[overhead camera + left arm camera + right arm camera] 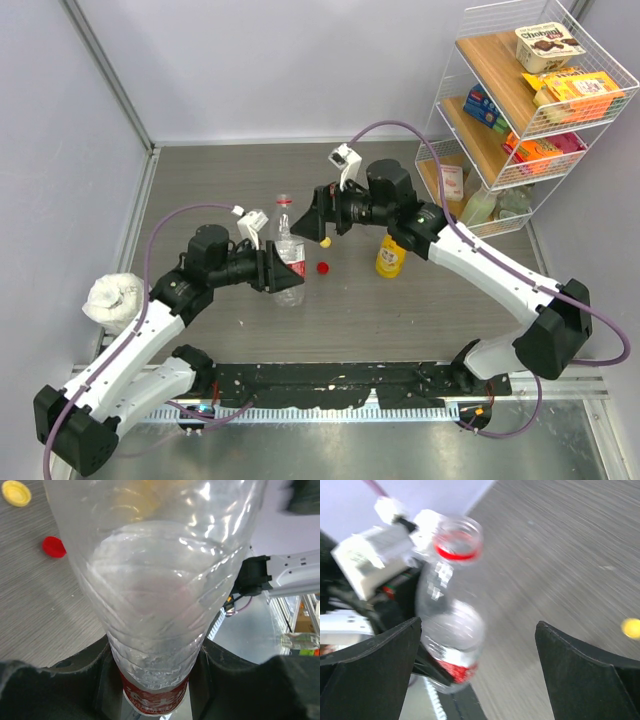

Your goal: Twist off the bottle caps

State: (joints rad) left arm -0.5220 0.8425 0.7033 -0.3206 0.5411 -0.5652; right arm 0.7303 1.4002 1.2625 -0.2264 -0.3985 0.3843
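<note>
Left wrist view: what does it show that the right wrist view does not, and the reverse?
Only the left wrist view shows the red cap, lying on the table. Only the right wrist view shows the open neck with its red ring. Both show the clear bottle with a red label, and the yellow cap.

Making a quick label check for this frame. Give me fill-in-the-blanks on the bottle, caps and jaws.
1. The left gripper grips a clear bottle with a ____ label.
2. The right gripper has its jaws ____.
3. The red cap lies loose on the table near a ____ cap.
Missing words: red; open; yellow.
</note>
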